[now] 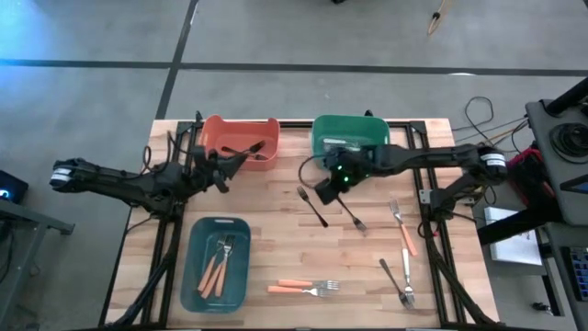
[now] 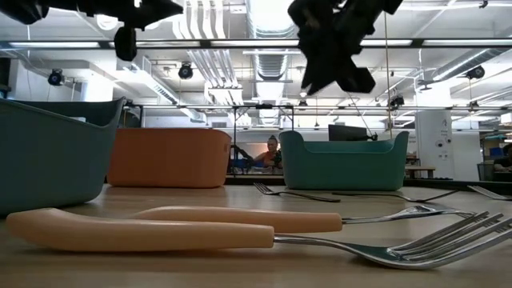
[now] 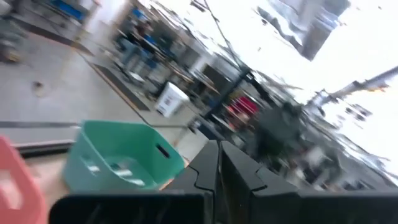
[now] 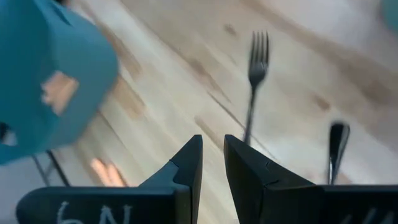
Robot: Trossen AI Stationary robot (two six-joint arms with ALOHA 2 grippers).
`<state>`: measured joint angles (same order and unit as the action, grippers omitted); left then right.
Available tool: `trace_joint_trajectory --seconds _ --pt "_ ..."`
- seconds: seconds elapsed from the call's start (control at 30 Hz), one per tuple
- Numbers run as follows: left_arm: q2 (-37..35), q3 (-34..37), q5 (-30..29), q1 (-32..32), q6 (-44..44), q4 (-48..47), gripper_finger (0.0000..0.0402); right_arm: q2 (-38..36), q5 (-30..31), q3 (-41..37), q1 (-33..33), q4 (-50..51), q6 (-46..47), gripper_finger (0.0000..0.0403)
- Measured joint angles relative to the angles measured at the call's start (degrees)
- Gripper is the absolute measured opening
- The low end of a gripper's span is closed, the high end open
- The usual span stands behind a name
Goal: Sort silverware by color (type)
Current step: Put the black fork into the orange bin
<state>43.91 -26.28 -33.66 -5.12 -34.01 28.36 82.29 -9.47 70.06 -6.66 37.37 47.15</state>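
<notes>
While the left gripper [image 1: 241, 158] hangs with its fingers pressed together at the near edge of the orange bin [image 1: 220, 131], the right gripper [image 1: 328, 191] hovers over the table just in front of the green bin [image 1: 323, 131], its fingers a narrow gap apart and holding nothing. Two black forks [image 1: 312, 206] lie on the wood right beside it. Farther right lie silver and orange-handled forks [image 1: 405, 237], two more orange-handled forks [image 1: 303, 288] rest near the front edge, and several (orange-handled) sit in the blue bin [image 1: 195, 276].
</notes>
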Motion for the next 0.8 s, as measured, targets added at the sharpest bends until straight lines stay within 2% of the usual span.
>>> trace_joint_trajectory --seconds 0.2,0.37,0.47,0.8 --pt "-0.2 -0.5 -6.2 0.0 0.2 -0.4 0.0 6.0 0.0 0.0 3.7 1.5 1.2 0.0059" --pt "-0.4 -2.1 -6.4 0.0 0.3 -0.4 0.0 12.2 0.4 3.7 7.1 8.4 0.0 0.0058" --pt "-0.4 -3.3 -6.5 0.0 0.6 -1.5 0.0 16.1 3.0 7.3 8.3 14.1 -1.9 0.0058" --pt "-0.4 -7.9 -8.0 0.0 2.0 -5.9 0.0 25.9 5.1 13.6 5.6 14.2 -6.1 0.0059"
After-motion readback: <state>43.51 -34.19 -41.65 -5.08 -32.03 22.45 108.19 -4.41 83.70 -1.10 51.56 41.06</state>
